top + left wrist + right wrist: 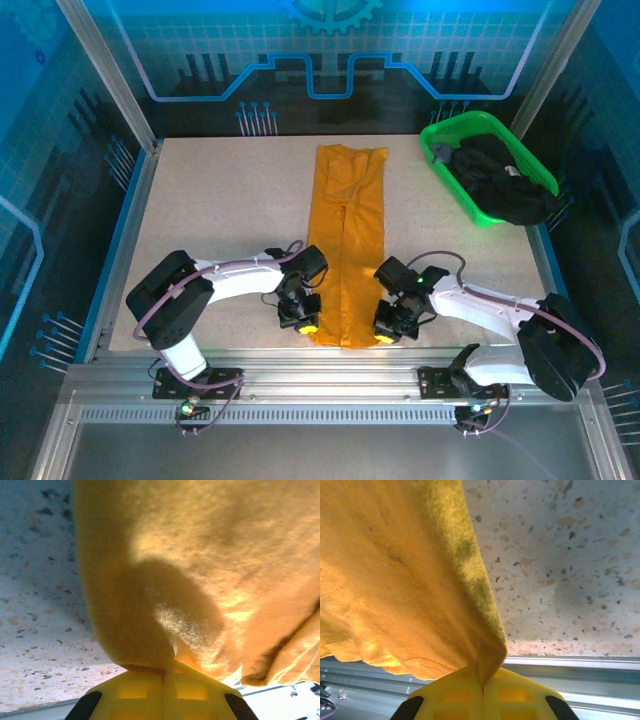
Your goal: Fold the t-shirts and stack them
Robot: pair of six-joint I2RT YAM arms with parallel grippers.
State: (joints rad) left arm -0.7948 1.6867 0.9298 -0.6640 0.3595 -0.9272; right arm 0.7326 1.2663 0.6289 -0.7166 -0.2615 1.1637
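Note:
An orange-yellow t-shirt (350, 240), folded into a long narrow strip, lies down the middle of the speckled table (220, 210) from the back to the near edge. My left gripper (307, 326) is shut on its near left corner. In the left wrist view the cloth (200, 560) rises out of the pinched yellow fingers (132, 690). My right gripper (383, 337) is shut on the near right corner. The right wrist view shows the hem (395, 580) drawn into the closed yellow fingers (512, 695).
A green plastic basket (450, 185) with dark clothes in it stands at the back right of the table. The metal rail of the table's near edge (330, 375) runs just below both grippers.

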